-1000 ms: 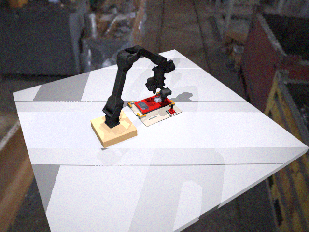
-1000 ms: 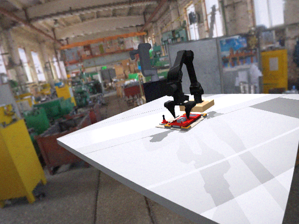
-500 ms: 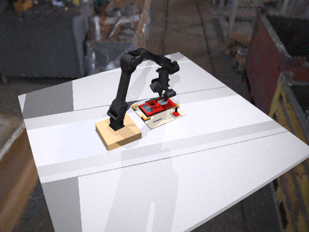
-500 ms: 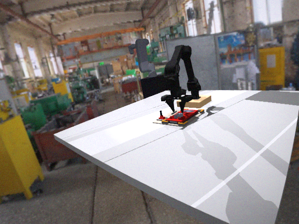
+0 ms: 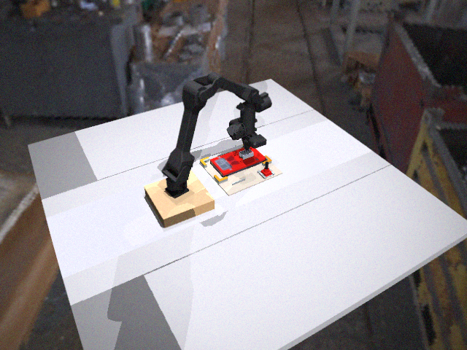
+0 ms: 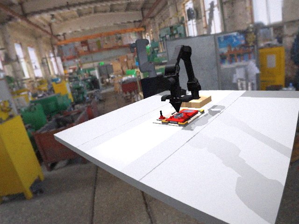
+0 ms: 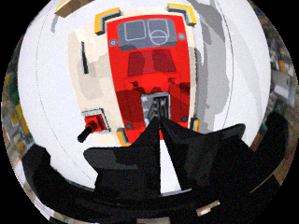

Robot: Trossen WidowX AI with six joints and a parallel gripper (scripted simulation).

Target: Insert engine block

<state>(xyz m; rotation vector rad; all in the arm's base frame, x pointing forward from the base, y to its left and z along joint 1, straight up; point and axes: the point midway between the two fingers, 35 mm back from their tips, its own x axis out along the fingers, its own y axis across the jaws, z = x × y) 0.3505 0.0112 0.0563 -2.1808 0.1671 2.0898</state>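
The grey engine block point(image 5: 246, 154) point(image 6: 178, 115) point(image 7: 148, 102) is at the opening in the front part of the red car body point(image 5: 260, 154) point(image 7: 119, 70). Its sides still show a little above the red surface in the top and exterior views. It looks roughly level. My gripper point(image 5: 246, 149) point(image 6: 178, 111) point(image 7: 158, 119) is shut, with its fingertips together and nothing between them. The tips point down right over the block's top; whether they touch it I cannot tell. In the wrist view the fingers hide the block's near end. The rib and the slot side cannot be made out.
The car body lies between yellow corner brackets point(image 5: 220, 179) point(image 7: 106, 20) on a cream board point(image 5: 230, 189). A red piece with a black upright handle point(image 5: 266, 171) point(image 6: 161, 116) point(image 7: 93, 123) stands beside the car on that board. A thin dark bar point(image 7: 84, 57) lies there too.
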